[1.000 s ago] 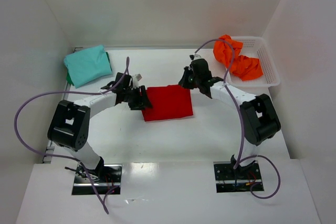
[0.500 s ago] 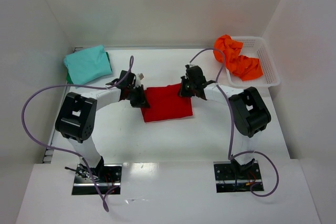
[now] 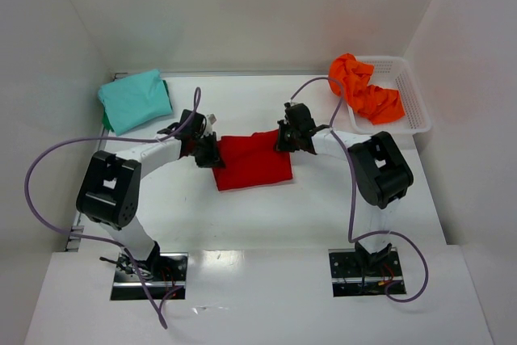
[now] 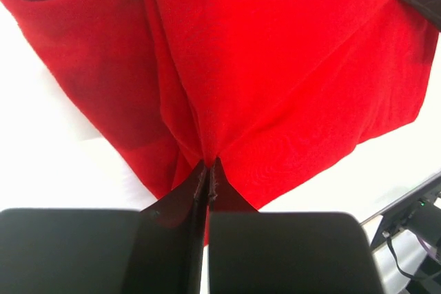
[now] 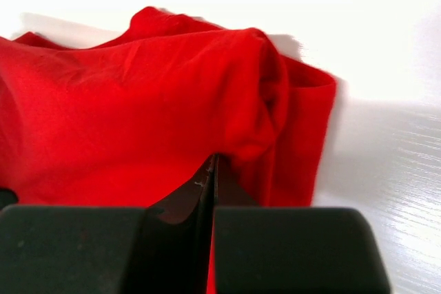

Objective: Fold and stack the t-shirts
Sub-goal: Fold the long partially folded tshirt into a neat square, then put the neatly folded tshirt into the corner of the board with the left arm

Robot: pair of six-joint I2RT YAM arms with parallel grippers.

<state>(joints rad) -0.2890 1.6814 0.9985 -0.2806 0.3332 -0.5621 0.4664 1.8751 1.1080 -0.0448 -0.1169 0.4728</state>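
T-shirt (image 3: 254, 165), red, long axis from left hand (image 3: 212, 152) to right hand (image 3: 283, 140)

I see the red t-shirt (image 4: 289, 67) as soft, matt knit cloth with a fine weave. The table (image 5: 393, 170) looks smooth and glossy white. My left gripper (image 4: 208, 171) is matt black plastic. The basket (image 3: 414, 96) is white plastic mesh.
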